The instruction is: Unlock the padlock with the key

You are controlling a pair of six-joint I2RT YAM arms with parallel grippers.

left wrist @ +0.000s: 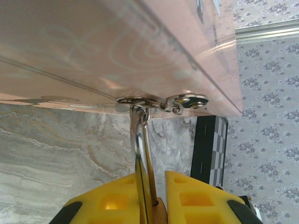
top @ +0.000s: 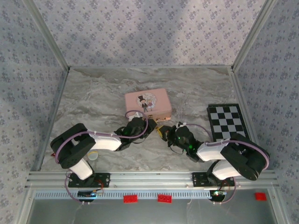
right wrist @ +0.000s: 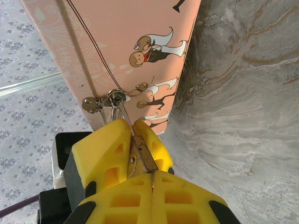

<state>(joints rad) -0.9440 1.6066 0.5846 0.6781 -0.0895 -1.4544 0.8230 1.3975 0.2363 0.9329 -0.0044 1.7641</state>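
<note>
Between the jaws of the left gripper [left wrist: 152, 182], which pinch it, sits the padlock [right wrist: 142, 156], its shackle [left wrist: 138, 140] running just beyond them into the pink tin's [left wrist: 117, 46] hasp [left wrist: 140, 100], while the right gripper [right wrist: 153, 182], jaws pressed together, butts the lock body with no key discernible; a misaligned twist would likely drag the tin.

Blocked mid-table by the pink rectangular picture tin [top: 147, 102]; crowded along its near side by left gripper [top: 138, 122] and right gripper [top: 162, 131], nose to nose, with the tiny brass padlock [right wrist: 142, 156] clamped in the left one's fingers. Open over grey marbled tabletop [top: 93, 98] left of and behind the tin. Narrower on the right, between tin and flat black-and-white chequered board [top: 229, 122].
</note>
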